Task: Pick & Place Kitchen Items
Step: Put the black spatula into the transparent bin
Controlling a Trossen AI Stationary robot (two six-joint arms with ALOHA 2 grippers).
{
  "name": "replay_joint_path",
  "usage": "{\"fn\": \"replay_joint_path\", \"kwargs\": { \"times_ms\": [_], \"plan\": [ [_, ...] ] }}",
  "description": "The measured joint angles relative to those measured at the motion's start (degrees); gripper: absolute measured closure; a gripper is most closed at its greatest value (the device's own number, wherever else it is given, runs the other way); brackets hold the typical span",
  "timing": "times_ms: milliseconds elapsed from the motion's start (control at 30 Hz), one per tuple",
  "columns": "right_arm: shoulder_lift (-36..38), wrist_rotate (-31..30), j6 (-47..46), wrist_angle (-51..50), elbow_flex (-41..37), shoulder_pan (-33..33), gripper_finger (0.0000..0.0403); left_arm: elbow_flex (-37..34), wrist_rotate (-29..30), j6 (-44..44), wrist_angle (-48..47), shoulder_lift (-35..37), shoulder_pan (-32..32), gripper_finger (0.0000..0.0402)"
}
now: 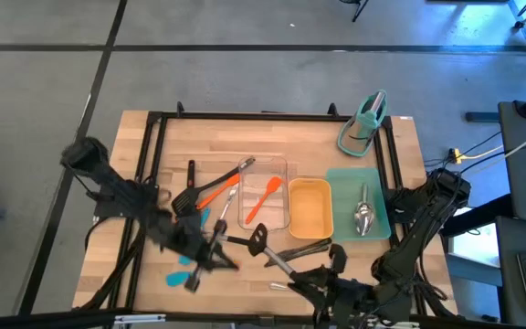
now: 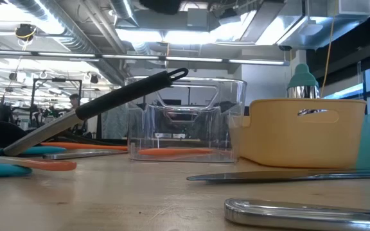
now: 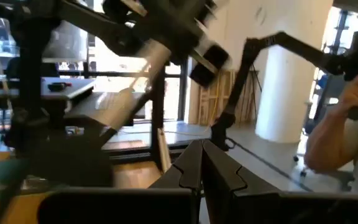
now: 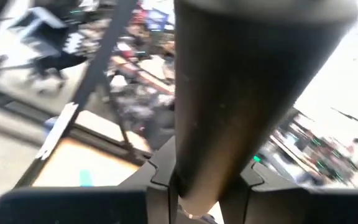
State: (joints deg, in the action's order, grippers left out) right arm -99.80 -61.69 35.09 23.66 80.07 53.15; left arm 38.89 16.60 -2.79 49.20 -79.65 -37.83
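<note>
My right gripper [image 1: 307, 283] hangs over the table's near edge, shut on a dark-handled utensil [image 1: 272, 256] whose black head [image 1: 257, 238] points toward the table's middle. My left gripper [image 1: 213, 256] is shut and empty over the near left, above a blue spatula [image 1: 183, 274]. An orange spatula [image 1: 261, 201] lies in the clear tray [image 1: 283, 169]. A black-handled utensil leans with its loop end at that tray's rim. A steel spoon lies on the teal mat. My right gripper pinches the utensil's dark round handle [image 4: 211, 158] between its two fingers [image 4: 161, 180], one on either side. The handle runs on past the fingers toward the wrist camera and fills much of that view. The high view shows its grey shaft [image 1: 279, 263] slanting away from the gripper.
A yellow tray [image 1: 309, 228] stands right of the clear tray, and a teal stand [image 1: 363, 123] at the far right. A black utensil [image 1: 301, 249] lies near the yellow tray. Steel utensils [image 2: 300, 208] lie close to the near edge. A person [image 3: 340, 124] is beyond the table.
</note>
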Motion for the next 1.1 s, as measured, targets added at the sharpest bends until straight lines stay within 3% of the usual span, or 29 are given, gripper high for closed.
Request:
{"fn": "replay_joint_path", "kwargs": {
  "times_ms": [133,333,467,567,767,1100],
  "plan": [
    [5.3,16.7,-8.3,-15.7,0.0,-5.2,0.0329,-1.0,-6.8,1.5,-8.6,8.6,4.7,0.0396],
    [10.9,43.2,-16.3,-32.8,0.0,-19.8,0.0329,-1.1,-4.6,5.0,-23.0,17.2,7.8,0.0397],
    [12.4,65.6,-15.4,-35.7,0.2,-30.2,0.0329,-1.1,-3.4,6.9,-30.2,21.1,10.5,0.0399],
    [12.5,79.6,-15.2,-35.6,0.2,-36.4,0.0329,-1.1,-7.2,5.9,-33.8,22.7,13.8,0.0399],
    [13.1,88.9,-15.2,-34.8,0.0,-42.6,0.0330,-1.1,-15.0,5.5,-35.3,23.1,18.0,0.0399],
    [17.1,89.2,-9.4,-40.4,-0.1,-45.0,0.0330,-1.1,-16.2,7.9,-34.4,22.8,21.3,0.0399]
  ]
}}
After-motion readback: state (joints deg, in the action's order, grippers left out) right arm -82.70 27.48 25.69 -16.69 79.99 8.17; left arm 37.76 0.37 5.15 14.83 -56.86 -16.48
